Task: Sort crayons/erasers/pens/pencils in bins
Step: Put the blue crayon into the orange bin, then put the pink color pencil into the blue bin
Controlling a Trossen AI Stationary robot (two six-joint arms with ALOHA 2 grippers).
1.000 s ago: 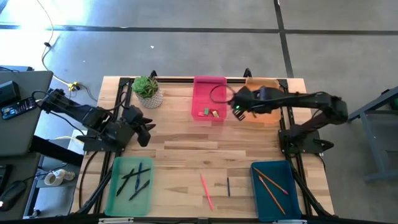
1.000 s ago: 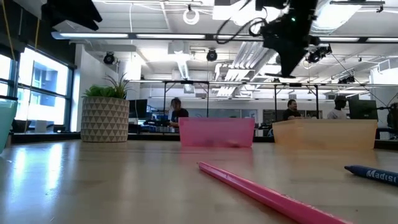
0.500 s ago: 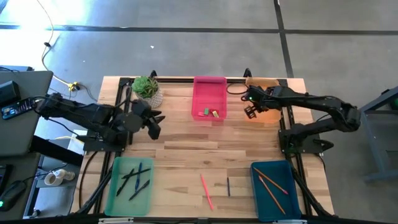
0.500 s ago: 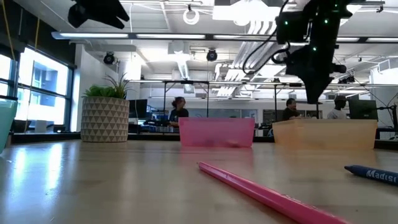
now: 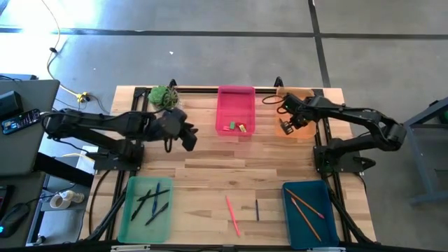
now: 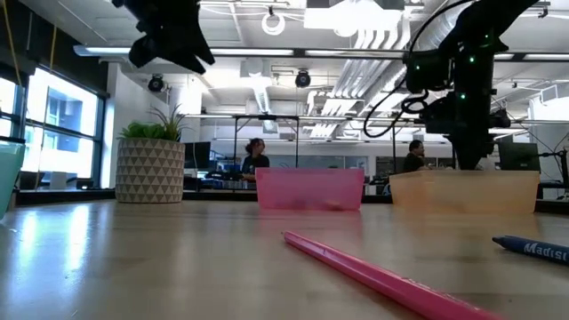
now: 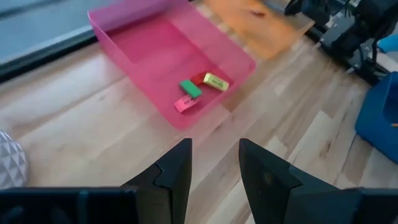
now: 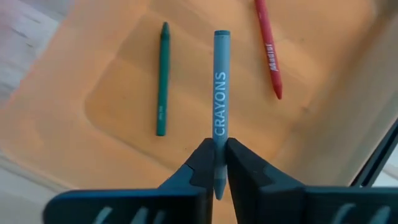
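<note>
Wooden counter (image 5: 210,161), four bins, sorting half done.
Orange bin (image 8: 124,93): green crayon (image 8: 161,81) and red crayon (image 8: 268,51) lying flat; right pincer (image 8: 215,163) over it, clamped on grey-blue crayon (image 8: 220,93) printed CRAYONS. Pink bin (image 7: 149,50): green, red, yellow, pink erasers (image 7: 198,90) at one end. Light green bin (image 5: 145,199): several dark pens (image 5: 152,201). Teal bin (image 5: 308,204): two orange pencils (image 5: 305,204). Loose on counter between those: pink pencil (image 5: 232,214), dark blue crayon. Left pincer (image 7: 214,165) narrowly parted, empty, near pink bin.
</note>
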